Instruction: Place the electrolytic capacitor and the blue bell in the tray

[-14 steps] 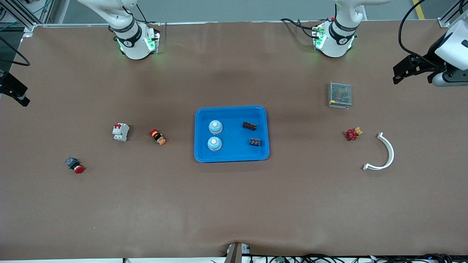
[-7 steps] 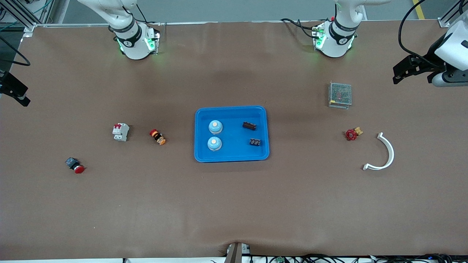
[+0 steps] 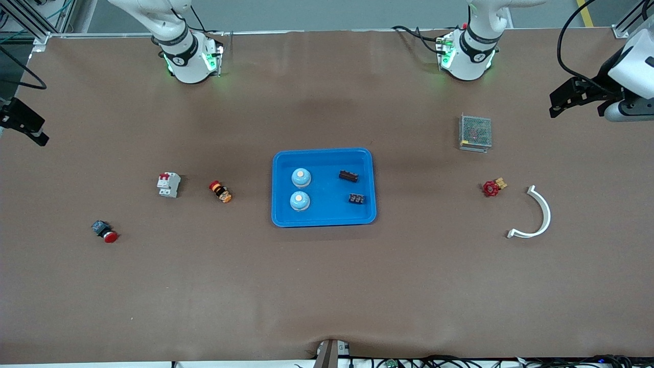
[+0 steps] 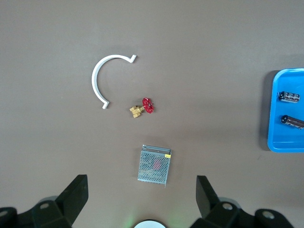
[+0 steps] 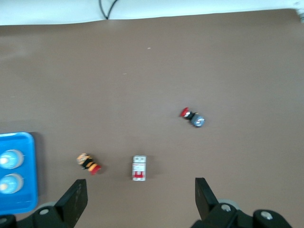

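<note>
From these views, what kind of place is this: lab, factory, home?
Likely a robotics lab bench: two arm bases bolted along one edge of a brown-covered table, with industrial parts laid out around a blue tray, such as a circuit breaker and a meshed power supply.

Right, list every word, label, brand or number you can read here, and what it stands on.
No text can be read.
Round mark on each arm's base collar: too small to read.
Faces of the white circuit breaker and the mesh power supply: nothing legible.

Left end effector (image 4: 140, 202) and right end effector (image 5: 141, 202) hang high, fingers spread.
</note>
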Motion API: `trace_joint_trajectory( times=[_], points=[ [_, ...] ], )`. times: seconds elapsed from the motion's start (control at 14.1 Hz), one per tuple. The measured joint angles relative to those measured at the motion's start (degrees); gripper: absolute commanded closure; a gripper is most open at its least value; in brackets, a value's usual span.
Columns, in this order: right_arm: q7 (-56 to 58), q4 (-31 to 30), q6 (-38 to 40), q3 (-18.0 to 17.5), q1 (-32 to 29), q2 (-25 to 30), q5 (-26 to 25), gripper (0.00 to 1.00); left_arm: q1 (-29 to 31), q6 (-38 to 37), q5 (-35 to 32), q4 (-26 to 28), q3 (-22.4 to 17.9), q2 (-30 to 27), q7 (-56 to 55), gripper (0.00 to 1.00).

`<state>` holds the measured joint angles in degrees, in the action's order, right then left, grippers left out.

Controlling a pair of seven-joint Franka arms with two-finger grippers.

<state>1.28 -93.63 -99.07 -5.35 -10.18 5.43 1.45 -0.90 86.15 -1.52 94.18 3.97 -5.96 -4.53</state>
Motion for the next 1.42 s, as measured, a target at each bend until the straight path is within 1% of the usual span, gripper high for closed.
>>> trace_joint_trajectory(
  times=[0.14, 0.43, 0.78, 1.42],
  points=[
    [0.00, 0.07, 0.09, 0.01, 0.00, 0.05, 0.86, 0.00, 0.00, 0.00, 0.00, 0.00, 0.00, 0.00, 0.00, 0.00],
    [0.00, 0.11, 0.89, 0.00, 0.00, 0.10, 0.95, 0.00, 0.00, 0.00, 0.00, 0.00, -0.02, 0.00, 0.00, 0.00],
    [0.01, 0.14, 5.80, 0.00, 0.00, 0.11, 0.97, 0.00, 0.00, 0.00, 0.00, -0.01, -0.03, 0.00, 0.00, 0.00],
    [0.01, 0.05, 6.48, 0.00, 0.00, 0.07, 0.97, 0.00, 0.00, 0.00, 0.00, -0.05, -0.04, 0.00, 0.00, 0.00]
  ],
)
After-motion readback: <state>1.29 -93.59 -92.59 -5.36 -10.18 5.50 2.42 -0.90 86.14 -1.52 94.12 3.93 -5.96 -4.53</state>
